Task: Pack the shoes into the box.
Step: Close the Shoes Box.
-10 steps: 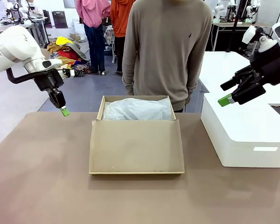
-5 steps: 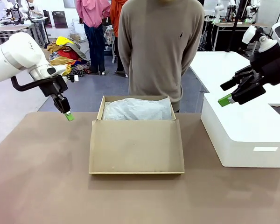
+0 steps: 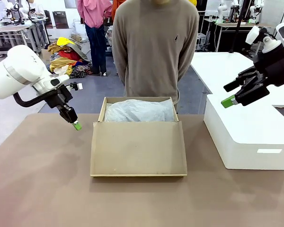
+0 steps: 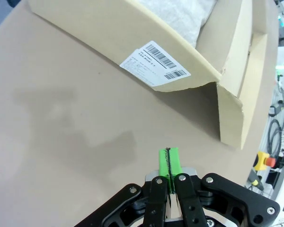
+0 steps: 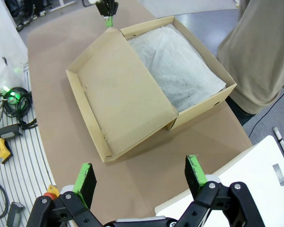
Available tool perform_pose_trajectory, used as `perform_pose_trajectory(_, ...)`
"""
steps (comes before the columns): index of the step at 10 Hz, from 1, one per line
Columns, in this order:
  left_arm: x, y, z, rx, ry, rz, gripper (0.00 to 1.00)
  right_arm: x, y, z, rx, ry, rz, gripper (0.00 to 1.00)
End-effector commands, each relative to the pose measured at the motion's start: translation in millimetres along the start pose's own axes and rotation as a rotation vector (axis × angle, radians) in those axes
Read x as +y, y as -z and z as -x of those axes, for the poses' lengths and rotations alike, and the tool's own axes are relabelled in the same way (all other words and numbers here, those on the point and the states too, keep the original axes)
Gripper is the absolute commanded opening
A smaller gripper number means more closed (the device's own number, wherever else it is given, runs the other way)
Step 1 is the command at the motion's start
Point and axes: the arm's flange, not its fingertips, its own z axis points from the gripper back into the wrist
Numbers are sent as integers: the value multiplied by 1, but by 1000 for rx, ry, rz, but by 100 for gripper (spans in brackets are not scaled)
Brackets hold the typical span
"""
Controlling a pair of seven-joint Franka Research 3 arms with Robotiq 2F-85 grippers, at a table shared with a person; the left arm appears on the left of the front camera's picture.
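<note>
Near: the brown tabletop (image 3: 38,189) in front of the box lies bare.

Centre: the shallow brown cardboard shoebox (image 3: 138,151) sits mid-tabletop. Its hinged flap lid is folded out toward the near side, so the tray opens upward. That looks deliberate, leaving the mouth free for loading.

Crumpled white tissue paper (image 3: 138,111) covers the tray. You cannot tell whether the shoes lie under it.

Left: the left end effector (image 3: 77,126) is clenched on nothing, green pads pressed together. Its tips point down near the box's far left corner, low over the tabletop and apart from the cardboard. The left wrist view faces the box's side wall and a white barcode label (image 4: 154,66). Judgement: shut fingers suit nudging or steadying the box, not grasping.

Right: the right end effector (image 3: 230,93) is released, jaws wide. It hangs above the large white plastic bin (image 3: 248,137), well apart from the box, probably parked ready to receive.

Far: a person in a beige sweater (image 3: 156,47) stands just behind the box, arms back.
</note>
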Motion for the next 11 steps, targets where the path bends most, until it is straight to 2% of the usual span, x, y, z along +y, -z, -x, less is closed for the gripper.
perform_pose_trajectory(1,-8,7,7,-31,14,0,0,-2,1,-1,-28,-4,-14,100)
perform_pose_trajectory(2,-7,8,6,1,27,-5,0,-2,1,-1,-28,-4,-14,100)
perform_pose_trajectory(7,-3,7,1,0,-1,3,0,-2,1,-1,-28,-4,-14,100)
perform_pose_trajectory(11,-7,25,0,-35,12,38,0,-2,1,-1,-28,-4,-14,100)
